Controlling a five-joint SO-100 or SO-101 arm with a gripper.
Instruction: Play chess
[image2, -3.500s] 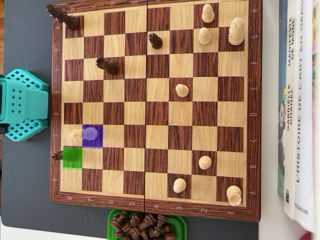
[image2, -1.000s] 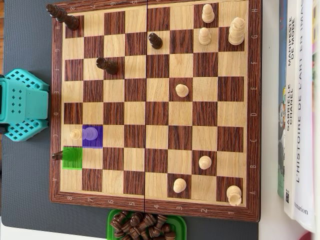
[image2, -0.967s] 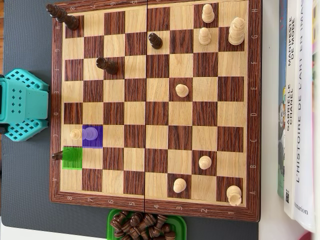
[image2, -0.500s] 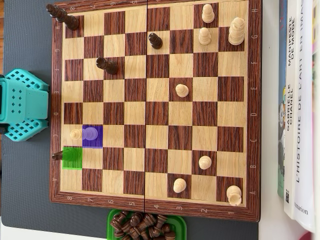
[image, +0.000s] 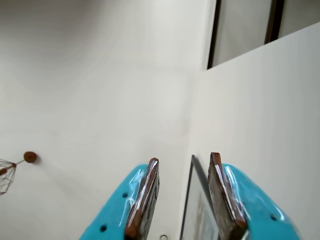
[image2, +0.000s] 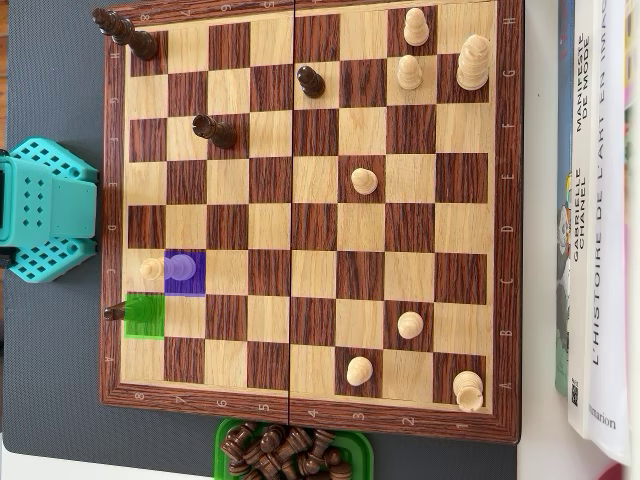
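In the overhead view a wooden chessboard lies on a dark mat. Several light pieces stand on it, among them a pawn near the middle and a pawn on a purple-marked square. A few dark pieces stand on it too, one beside a green-marked square. The teal arm base sits left of the board. In the wrist view my gripper is open and empty, raised and facing a white ceiling. No board or piece shows there.
A green tray with several captured dark pieces sits at the board's bottom edge in the overhead view. Books lie along the right side. The wrist view shows a picture frame on the wall and a brown knob on the ceiling.
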